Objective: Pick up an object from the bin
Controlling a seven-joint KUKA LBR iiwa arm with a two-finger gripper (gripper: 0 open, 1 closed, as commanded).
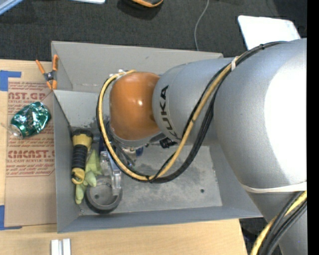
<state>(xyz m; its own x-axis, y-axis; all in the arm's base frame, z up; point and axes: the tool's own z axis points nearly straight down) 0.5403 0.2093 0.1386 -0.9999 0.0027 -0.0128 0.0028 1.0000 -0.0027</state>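
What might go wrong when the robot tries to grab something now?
The gripper sits low at the left end of the bin, right beside a dark ring and a pale green thing. It may nudge one away or catch both together. Those things and a yellow-and-black handle crowd against the left wall, so the gripper might bump that wall.

A crumpled green-and-silver foil wrapper (31, 119) lies at the view's left. Along the top, a dark surface (75, 20) carries a thin pale cable (196, 25), a white sheet (269, 30) toward the right corner, and an orange-and-black object (142, 3) cut off by the edge. Pale wooden tabletop (149, 236) runs along the bottom, with a small white piece (61, 245) on it at the left.
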